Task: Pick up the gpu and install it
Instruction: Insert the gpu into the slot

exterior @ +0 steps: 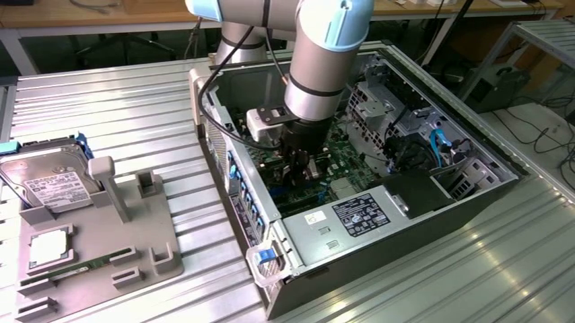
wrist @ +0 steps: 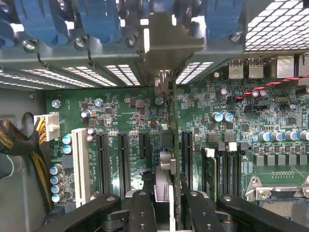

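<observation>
1. I see the gripper (exterior: 303, 171) reaching down inside the open computer case (exterior: 467, 195), over the green motherboard (exterior: 346, 145).
2. In the wrist view the gripper (wrist: 169, 212) is partly closed, its black fingers (wrist: 141, 212) pinching the gpu (wrist: 166, 164) between them.
3. The gpu shows edge-on, standing upright over the motherboard (wrist: 120, 116). Its metal bracket (wrist: 169, 43) is up against the back wall of the case (wrist: 72, 53), between the blue clips.
4. A long black slot (wrist: 103, 159) runs on one side of the card and another (wrist: 187, 154) on the other. Both lie close to the card's edge, so I have little room sideways. I cannot tell whether the card's lower edge is touching a slot.
5. A braided cable bundle (wrist: 19, 140) lies at the board's edge, well apart from the card.
6. On the exterior view's left, the hard drive (exterior: 45, 178) leans in the gray holder (exterior: 134, 249) on the ribbed table (exterior: 108, 108), with open table between holder and case.
</observation>
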